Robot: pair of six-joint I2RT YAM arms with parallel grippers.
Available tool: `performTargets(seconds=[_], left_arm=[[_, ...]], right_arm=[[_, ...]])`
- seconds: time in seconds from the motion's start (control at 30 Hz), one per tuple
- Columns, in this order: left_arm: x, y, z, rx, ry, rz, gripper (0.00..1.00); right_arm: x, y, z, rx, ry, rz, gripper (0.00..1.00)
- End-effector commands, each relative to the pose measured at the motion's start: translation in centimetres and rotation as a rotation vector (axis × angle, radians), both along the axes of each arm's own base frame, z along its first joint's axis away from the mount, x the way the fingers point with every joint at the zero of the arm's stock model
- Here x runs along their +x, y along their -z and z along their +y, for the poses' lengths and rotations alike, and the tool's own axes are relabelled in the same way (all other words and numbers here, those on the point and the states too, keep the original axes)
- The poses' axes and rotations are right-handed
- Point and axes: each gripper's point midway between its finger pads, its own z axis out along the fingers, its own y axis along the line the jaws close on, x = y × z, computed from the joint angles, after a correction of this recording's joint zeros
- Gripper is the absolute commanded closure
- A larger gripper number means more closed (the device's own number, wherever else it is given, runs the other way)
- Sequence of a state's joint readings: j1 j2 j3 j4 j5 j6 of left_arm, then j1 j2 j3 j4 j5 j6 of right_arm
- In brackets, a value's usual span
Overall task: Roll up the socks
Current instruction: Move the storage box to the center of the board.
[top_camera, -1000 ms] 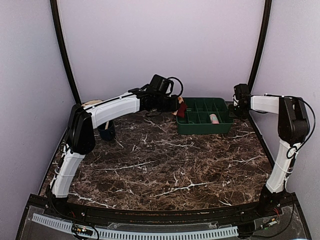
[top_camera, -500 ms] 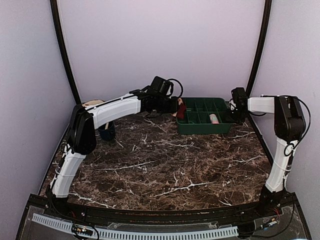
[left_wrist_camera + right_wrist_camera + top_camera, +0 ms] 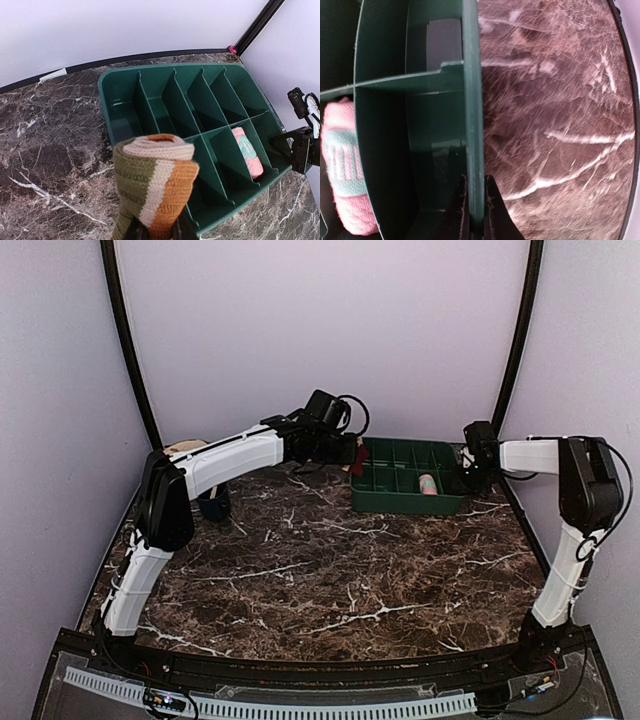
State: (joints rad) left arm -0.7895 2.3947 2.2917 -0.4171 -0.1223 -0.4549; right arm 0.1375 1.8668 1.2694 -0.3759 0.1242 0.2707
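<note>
Left gripper [image 3: 155,232] clamped on rolled striped sock [image 3: 155,185], roll pointing ahead toward Green tray [image 3: 120,95] just beyond and below, near-left cells unfilled. Pink sock [image 3: 247,155] lay rolled in right cell. Right gripper [image 3: 472,210] pinched tray's right wall.

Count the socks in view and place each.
2: pink-and-teal rolled sock in a compartment of the green plastic tray; striped tan knit sock held in the left gripper. More could hide.
</note>
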Motion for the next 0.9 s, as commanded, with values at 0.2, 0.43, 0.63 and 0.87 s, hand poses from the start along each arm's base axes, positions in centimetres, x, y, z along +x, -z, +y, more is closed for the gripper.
performTargets(seconds=[0.2, 0.43, 0.63, 0.87], left_arm=[[-3.4, -3.1, -1.5, 0.160, 0.086, -0.116, 1.00], [-6.9, -0.5, 0.1, 0.324, 0.067, -0.073, 1.00], [-8.5, -0.4, 2.8, 0.358, -0.015, -0.045, 1.00], [-10.1, -0.6, 3.3, 0.362, -0.061, -0.014, 1.00]], right_arm=[[-7.1, -1.0, 5.3, 0.042, -0.022, 0.043, 1.00], [-11.3, -1.4, 7.7, 0.136, 0.124, -0.005, 0.97], [-13.6, -0.8, 8.9, 0.143, 0.162, -0.012, 0.91], [-15.1, 0.1, 10.1, 0.172, 0.213, -0.018, 0.81]])
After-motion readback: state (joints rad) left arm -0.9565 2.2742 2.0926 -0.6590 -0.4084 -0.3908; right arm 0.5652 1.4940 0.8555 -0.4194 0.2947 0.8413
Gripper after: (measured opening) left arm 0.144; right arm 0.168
